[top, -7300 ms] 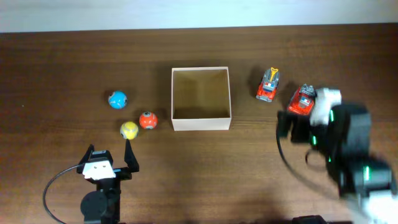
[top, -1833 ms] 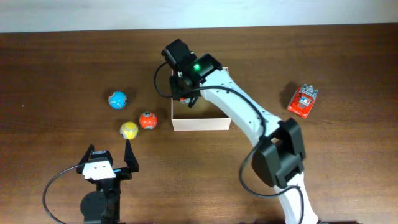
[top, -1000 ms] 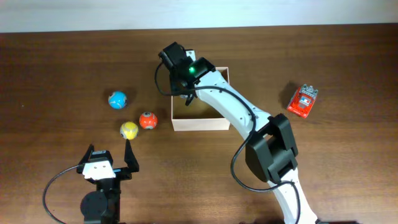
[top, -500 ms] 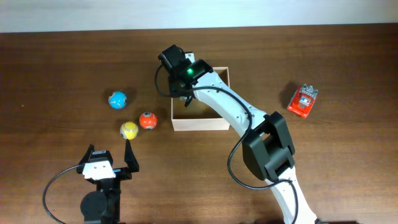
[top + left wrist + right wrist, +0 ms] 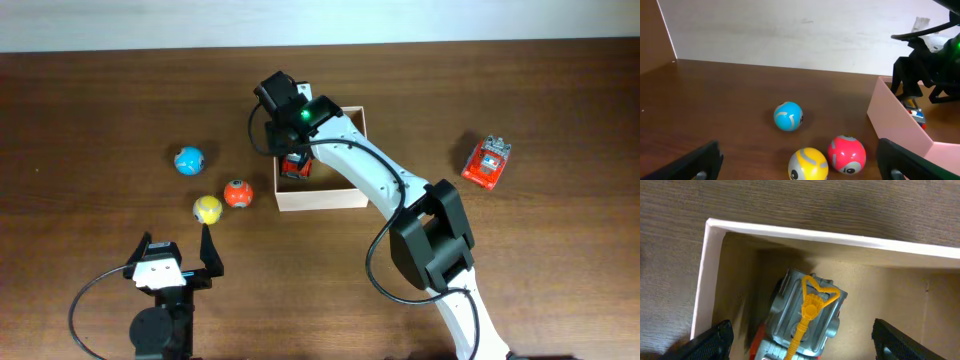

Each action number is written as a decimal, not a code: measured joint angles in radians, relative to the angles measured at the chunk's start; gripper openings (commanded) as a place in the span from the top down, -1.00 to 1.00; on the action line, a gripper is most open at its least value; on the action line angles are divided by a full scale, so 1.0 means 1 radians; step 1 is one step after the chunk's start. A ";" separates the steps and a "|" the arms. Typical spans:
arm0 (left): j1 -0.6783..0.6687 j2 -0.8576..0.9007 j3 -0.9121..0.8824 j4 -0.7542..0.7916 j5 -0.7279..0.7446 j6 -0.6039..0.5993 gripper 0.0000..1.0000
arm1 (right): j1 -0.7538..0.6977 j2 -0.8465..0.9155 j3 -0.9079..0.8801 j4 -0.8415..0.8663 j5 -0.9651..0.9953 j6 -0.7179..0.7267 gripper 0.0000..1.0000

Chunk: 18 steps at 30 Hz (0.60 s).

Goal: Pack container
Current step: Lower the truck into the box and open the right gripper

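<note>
The container (image 5: 322, 198) is a square cream-white box with a tan inside at mid-table. It also shows in the right wrist view (image 5: 705, 280) and in the left wrist view (image 5: 894, 124). A red and grey toy truck with a yellow crane (image 5: 296, 166) lies inside it at the left wall. My right gripper (image 5: 291, 146) hovers over that corner, open, with the truck (image 5: 805, 315) loose between its spread fingers (image 5: 801, 347). A second red toy car (image 5: 487, 161) lies on the table to the right. My left gripper (image 5: 176, 245) is open and empty near the front edge.
A blue ball (image 5: 189, 160), a yellow ball (image 5: 207, 209) and an orange-red ball (image 5: 237, 192) lie left of the box. They also show in the left wrist view: blue (image 5: 788, 116), yellow (image 5: 808, 163), red (image 5: 847, 154). My right arm reaches across the box.
The toy truck now shows lying in the box, let go by my right gripper, which has opened and drawn back slightly. The left arm has not moved.
</note>
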 measured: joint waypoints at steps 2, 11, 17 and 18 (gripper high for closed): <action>0.000 0.000 0.000 0.000 0.000 0.000 -0.99 | 0.000 0.000 0.001 -0.011 0.000 -0.013 -0.57; 0.000 0.000 0.000 0.000 0.000 0.000 -0.99 | -0.028 -0.007 0.042 -0.116 0.000 -0.042 0.31; 0.000 0.000 0.000 0.000 0.000 0.000 -0.99 | -0.061 -0.013 0.045 -0.136 0.001 -0.046 0.31; 0.000 0.000 0.000 0.000 0.000 0.000 -0.99 | -0.066 -0.013 0.045 -0.135 0.001 -0.047 0.31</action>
